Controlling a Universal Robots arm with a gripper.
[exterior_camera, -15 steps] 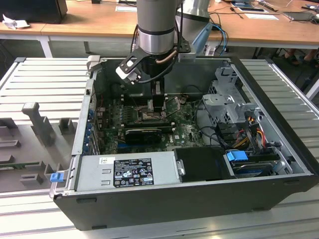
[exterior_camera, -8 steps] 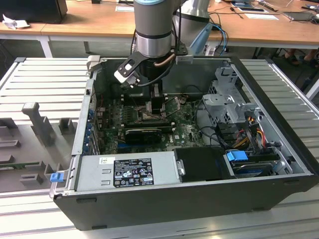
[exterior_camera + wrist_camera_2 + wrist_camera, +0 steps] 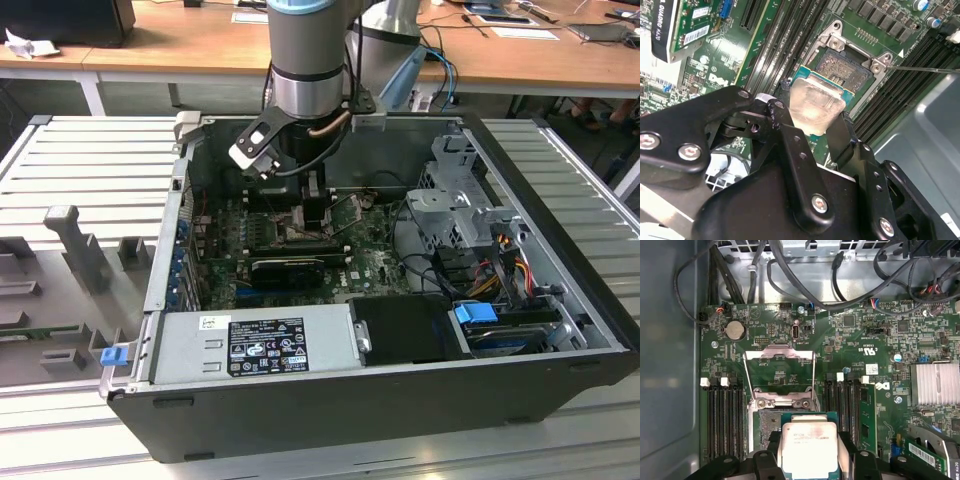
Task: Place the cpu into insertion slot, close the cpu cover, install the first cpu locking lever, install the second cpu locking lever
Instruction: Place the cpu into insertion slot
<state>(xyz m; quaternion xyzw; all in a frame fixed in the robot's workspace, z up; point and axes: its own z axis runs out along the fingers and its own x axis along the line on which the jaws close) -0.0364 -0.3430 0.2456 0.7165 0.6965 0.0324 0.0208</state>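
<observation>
- Ribbed metal worktop (image 3: 560, 170) carries the open computer case (image 3: 400, 400); arm (image 3: 305, 60) reaches inside.
- Green motherboard (image 3: 850, 340): cpu cover (image 3: 780, 355) stands open, insertion slot (image 3: 847, 67) exposed.
- I read the tool (image 3: 809, 457) clamped on the cpu (image 3: 812, 102) by opposite edges; the second wrist view shows it overlapping the slot's edge, not seated.

Setting: robotics lab or electronics-assembly workshop. Evidence: industrial robot arm (image 3: 305, 60) reaching into open desktop computer case (image 3: 380, 410), lid off, motherboard (image 3: 865, 335) exposed. Case resting on ribbed metal bench (image 3: 90, 160) of slotted profile. Grey moulded fixtures (image 3: 70, 240) on same bench, at exterior view's left. Wooden bench (image 3: 180, 45) behind, carrying papers (image 3: 525, 32).
</observation>
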